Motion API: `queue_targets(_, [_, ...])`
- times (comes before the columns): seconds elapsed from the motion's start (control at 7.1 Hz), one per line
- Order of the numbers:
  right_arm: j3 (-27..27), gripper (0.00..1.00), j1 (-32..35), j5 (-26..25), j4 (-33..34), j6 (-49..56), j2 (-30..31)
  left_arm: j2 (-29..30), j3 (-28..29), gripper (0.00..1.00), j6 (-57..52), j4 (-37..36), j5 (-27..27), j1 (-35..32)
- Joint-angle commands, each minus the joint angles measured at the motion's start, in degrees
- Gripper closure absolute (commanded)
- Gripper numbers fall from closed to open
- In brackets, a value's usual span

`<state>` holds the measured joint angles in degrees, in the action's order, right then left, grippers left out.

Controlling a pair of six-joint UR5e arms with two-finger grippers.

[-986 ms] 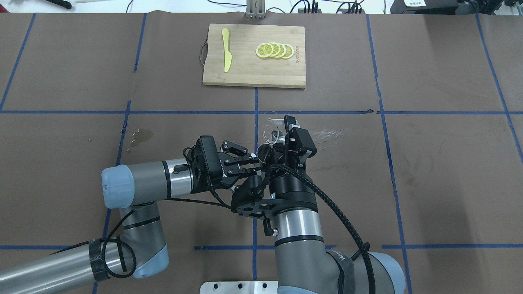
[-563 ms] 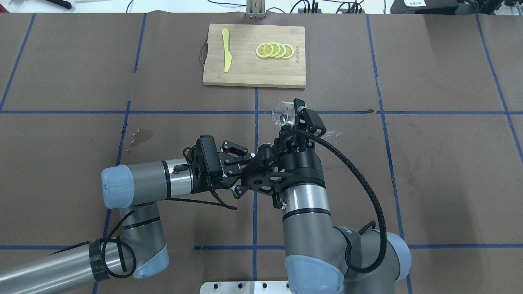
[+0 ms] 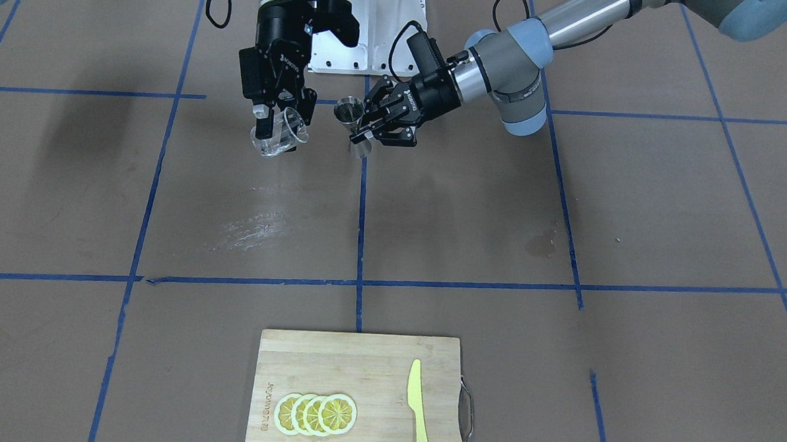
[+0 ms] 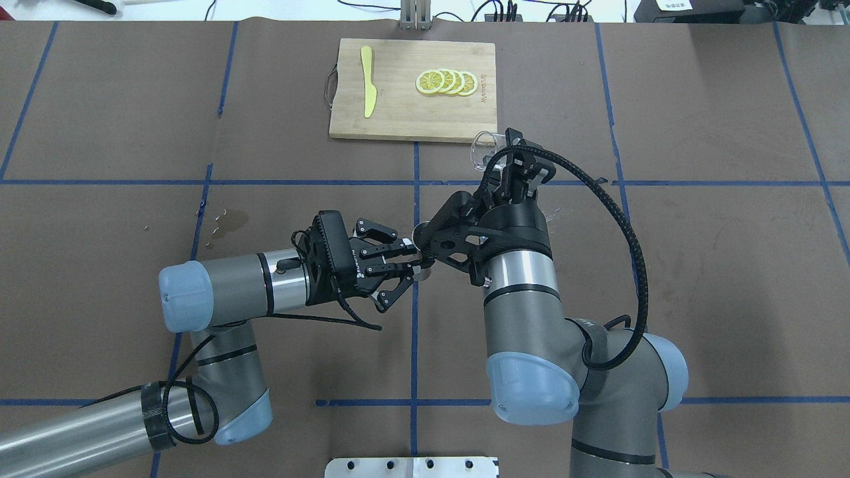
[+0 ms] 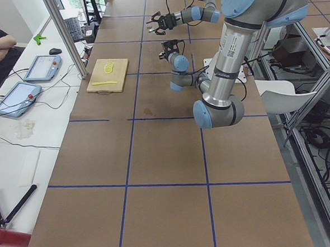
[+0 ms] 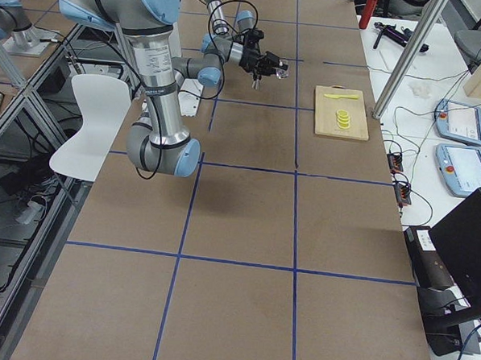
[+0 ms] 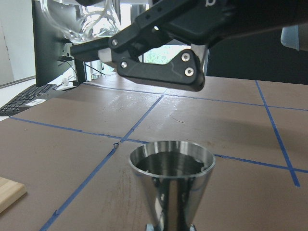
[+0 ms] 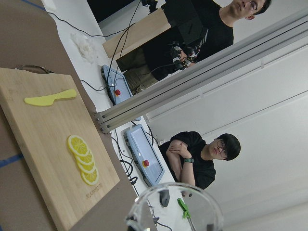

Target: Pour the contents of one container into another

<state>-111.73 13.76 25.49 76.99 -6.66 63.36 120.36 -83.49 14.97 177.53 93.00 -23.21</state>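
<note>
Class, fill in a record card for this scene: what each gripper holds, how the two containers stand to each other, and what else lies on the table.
Right gripper: shut on the clear glass beaker, held off the table
Left gripper: shut on the metal jigger, which is upright
Containers: side by side, apart, not touching
Table side opposite the robot: cutting board with four lemon slices and a yellow knife
Table surface: wet smear near the middle

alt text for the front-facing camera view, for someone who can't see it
The robot's right hand holds a clear glass cup above the table, beside a steel jigger gripped by the left hand. Nearer the camera, a bamboo cutting board carries four lemon slices and a yellow knife.
</note>
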Motion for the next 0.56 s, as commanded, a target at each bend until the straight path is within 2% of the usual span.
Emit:
queue_targets(0.0, [-0.1,1.00,1.4,1.6,0.0,0.1,0.4,-0.3,0.0,1.00,0.2,0.1,-0.2,-2.5])
queue_targets(0.42, [-0.1,1.00,1.6,1.7,0.0,0.1,0.4,-1.9,-1.0,1.00,3.6,0.4,-0.2,-6.0])
